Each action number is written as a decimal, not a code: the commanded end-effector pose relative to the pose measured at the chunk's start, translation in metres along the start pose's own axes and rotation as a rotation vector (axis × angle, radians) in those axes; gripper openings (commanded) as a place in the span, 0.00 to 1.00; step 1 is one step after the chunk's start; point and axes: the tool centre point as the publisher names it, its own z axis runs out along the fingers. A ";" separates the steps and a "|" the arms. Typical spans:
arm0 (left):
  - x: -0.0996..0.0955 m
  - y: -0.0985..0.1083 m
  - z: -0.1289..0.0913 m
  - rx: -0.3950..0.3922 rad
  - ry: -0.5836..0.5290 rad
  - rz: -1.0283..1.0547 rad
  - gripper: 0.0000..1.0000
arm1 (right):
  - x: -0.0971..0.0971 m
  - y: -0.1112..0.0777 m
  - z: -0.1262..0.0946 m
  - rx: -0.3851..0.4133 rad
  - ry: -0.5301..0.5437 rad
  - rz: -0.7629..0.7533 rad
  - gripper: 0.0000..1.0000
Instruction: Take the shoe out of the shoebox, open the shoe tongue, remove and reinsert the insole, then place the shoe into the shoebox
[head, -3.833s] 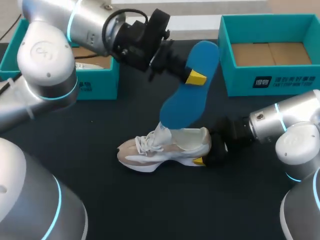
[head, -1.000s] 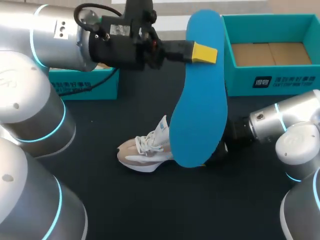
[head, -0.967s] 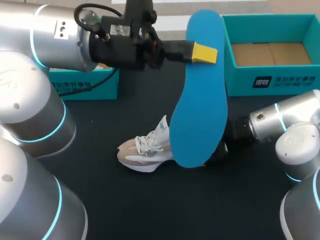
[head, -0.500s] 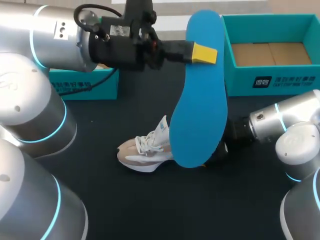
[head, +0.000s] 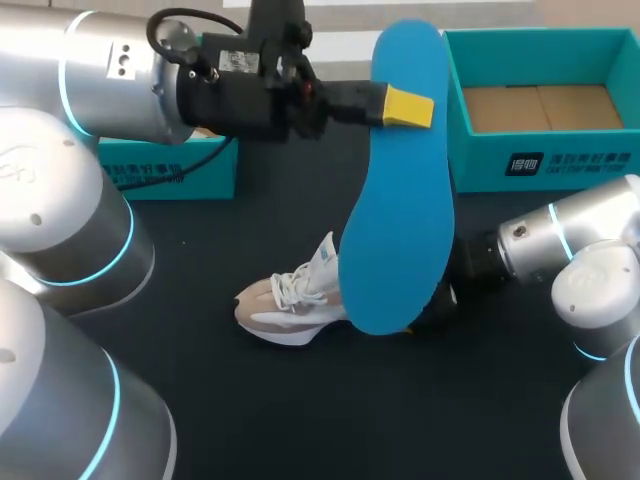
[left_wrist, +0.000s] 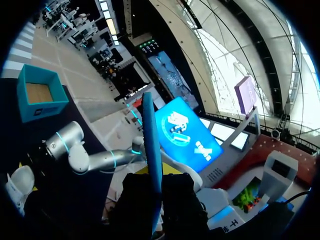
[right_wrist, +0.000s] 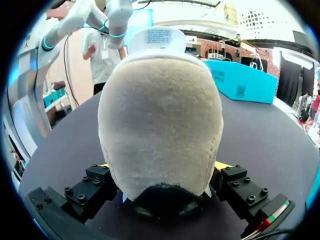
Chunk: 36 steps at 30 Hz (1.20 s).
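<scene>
A white and beige shoe (head: 285, 300) lies on its sole on the black table, toe to the left, tongue raised. My left gripper (head: 405, 105) is high above it, shut on the upper end of the blue insole (head: 400, 200), which hangs down in front of the shoe's heel. In the left wrist view the insole (left_wrist: 152, 145) stands edge-on between the fingers, with the shoe (left_wrist: 17, 187) far below. My right gripper (head: 438, 300) is at the shoe's heel. In the right wrist view the heel (right_wrist: 160, 115) fills the space between its open fingers (right_wrist: 227, 180).
An open teal shoebox (head: 540, 165) with a cardboard floor stands at the back right. A second teal box (head: 170, 165) stands at the back left, partly behind my left arm. Bare black tabletop (head: 330, 420) lies in front of the shoe.
Since the earliest frame my left gripper has lifted the insole higher up. Over the last second nothing has visibly moved.
</scene>
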 end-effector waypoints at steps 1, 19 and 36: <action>-0.001 0.001 0.001 0.001 0.000 -0.001 0.00 | 0.004 0.004 -0.005 0.046 -0.017 0.007 1.00; -0.001 0.001 0.001 0.001 0.000 -0.001 0.00 | 0.010 0.028 -0.035 0.248 0.003 -0.012 1.00; -0.001 0.001 0.001 0.001 0.000 -0.001 0.00 | 0.011 0.052 -0.062 0.562 0.046 -0.030 1.00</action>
